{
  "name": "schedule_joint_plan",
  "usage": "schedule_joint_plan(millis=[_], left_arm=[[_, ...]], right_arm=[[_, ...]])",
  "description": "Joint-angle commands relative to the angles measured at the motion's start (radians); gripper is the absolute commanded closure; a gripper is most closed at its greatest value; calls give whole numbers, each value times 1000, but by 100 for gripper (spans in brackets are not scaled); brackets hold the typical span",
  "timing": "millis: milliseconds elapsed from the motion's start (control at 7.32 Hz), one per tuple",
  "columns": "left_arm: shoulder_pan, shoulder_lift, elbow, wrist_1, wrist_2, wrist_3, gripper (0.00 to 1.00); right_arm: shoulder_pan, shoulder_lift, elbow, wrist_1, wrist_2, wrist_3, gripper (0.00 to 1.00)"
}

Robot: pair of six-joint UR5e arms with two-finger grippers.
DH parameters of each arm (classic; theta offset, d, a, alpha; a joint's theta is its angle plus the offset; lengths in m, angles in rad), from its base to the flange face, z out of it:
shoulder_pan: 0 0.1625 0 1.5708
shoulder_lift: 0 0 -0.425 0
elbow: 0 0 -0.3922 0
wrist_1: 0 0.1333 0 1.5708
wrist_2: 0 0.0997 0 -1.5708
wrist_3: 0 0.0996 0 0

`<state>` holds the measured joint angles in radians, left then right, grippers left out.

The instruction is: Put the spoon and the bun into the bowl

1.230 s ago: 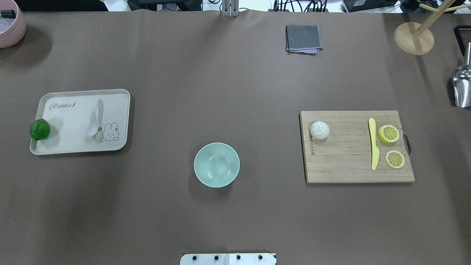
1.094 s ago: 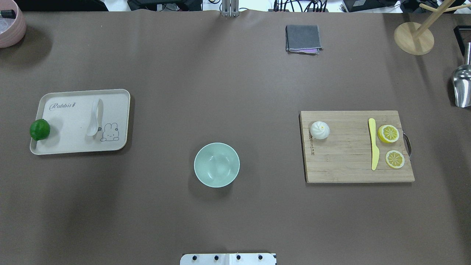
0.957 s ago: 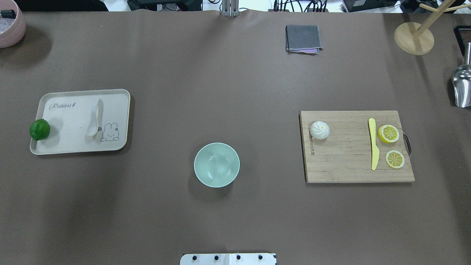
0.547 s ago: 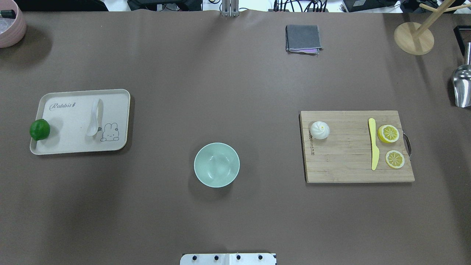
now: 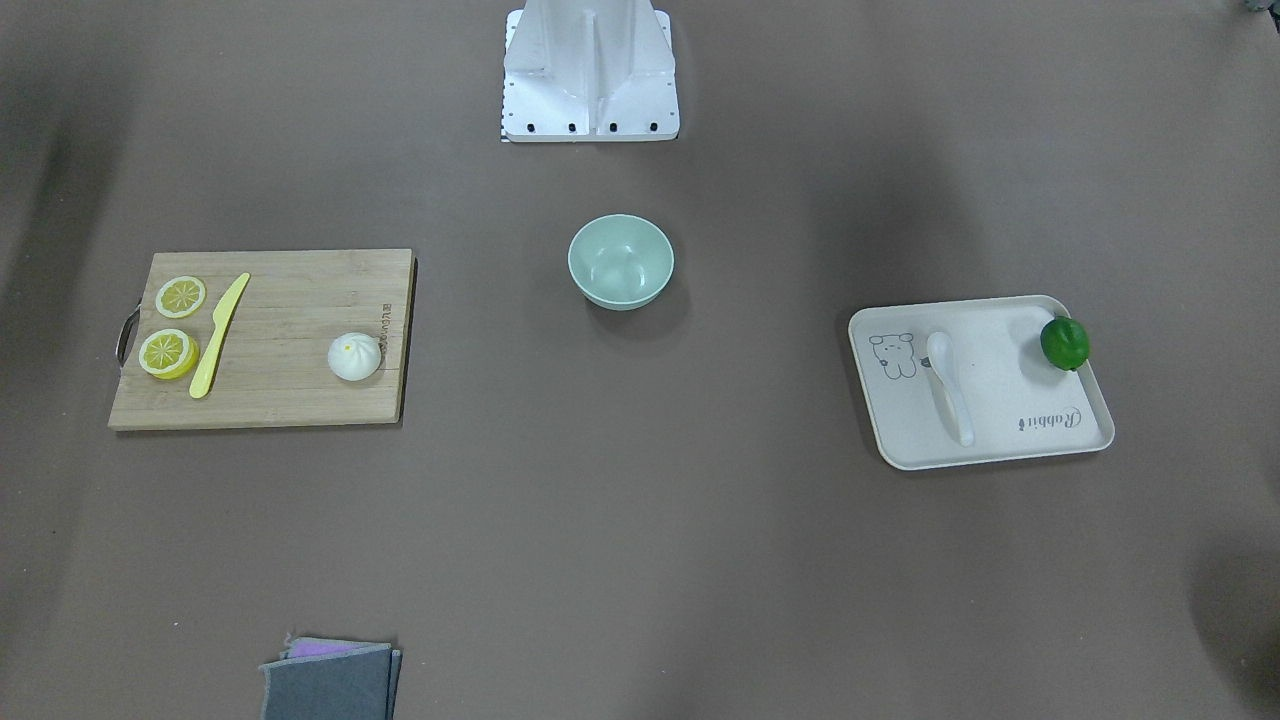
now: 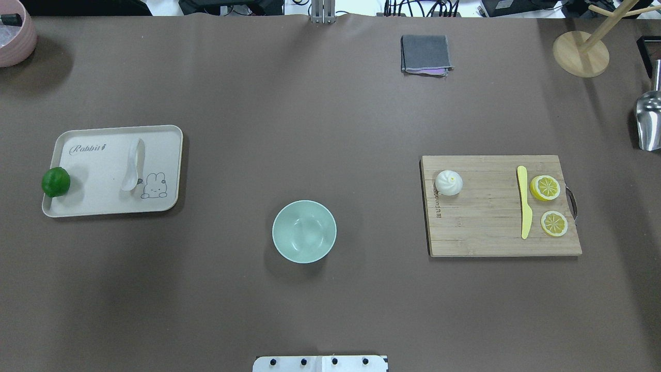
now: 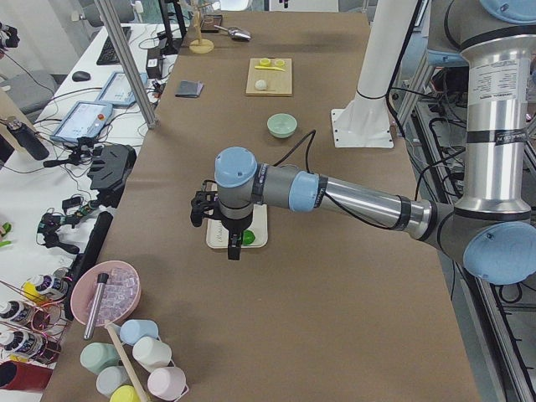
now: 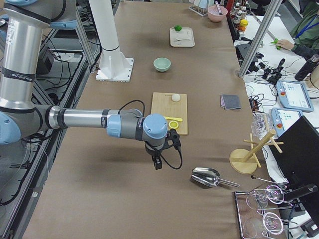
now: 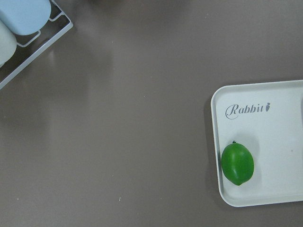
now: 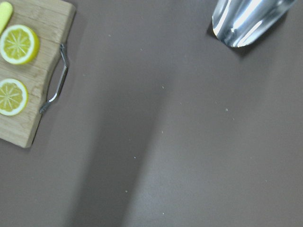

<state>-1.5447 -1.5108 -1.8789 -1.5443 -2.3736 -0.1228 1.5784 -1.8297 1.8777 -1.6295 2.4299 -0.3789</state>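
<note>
The white spoon [image 6: 134,165] lies on a beige tray [image 6: 98,178] at the left; it also shows in the front view [image 5: 948,385]. The white bun [image 6: 449,183] sits on a wooden cutting board [image 6: 485,212] at the right. The mint-green bowl [image 6: 304,231] stands empty between them. My left gripper [image 7: 232,249] hangs above the tray's outer end, seen only in the exterior left view. My right gripper [image 8: 157,162] hangs above bare table past the board's outer end, seen only in the exterior right view. I cannot tell whether either is open or shut.
A green lime [image 6: 56,182] sits at the tray's left rim. A yellow knife [image 6: 524,201] and two lemon slices [image 6: 545,187] lie on the board. A folded grey cloth [image 6: 425,53], a wooden stand [image 6: 580,53], a metal scoop [image 6: 648,121] and a pink bowl [image 6: 15,33] line the far edge.
</note>
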Motion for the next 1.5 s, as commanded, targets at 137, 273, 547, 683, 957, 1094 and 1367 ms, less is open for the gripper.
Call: schedule_joint_plan(millis=[137,273,547,683,957,1094,1367], left_arm=[[0,3,61,-319,-4,-5,1],[0,1,63,-363,-30,-1,1],[3,6,81,-498,-99,-6,1],[74,-20,81,-500,-99,-12,1],[179,-63,81,-523,-89,-311,1],[214,-72,84,-537,-82,-371,1],[286,-112,93,-536,-3,-484,2]], right_arm=[[0,33,125,33,5,101,0],[0,53,129,33,9,104,0],[-11,78,135,40,12,177,0],[-59,101,147,75,17,310,0],[-226,121,149,271,-50,696,0],[-333,153,149,314,-154,856,0],[-487,231,149,321,-282,1068,0]])
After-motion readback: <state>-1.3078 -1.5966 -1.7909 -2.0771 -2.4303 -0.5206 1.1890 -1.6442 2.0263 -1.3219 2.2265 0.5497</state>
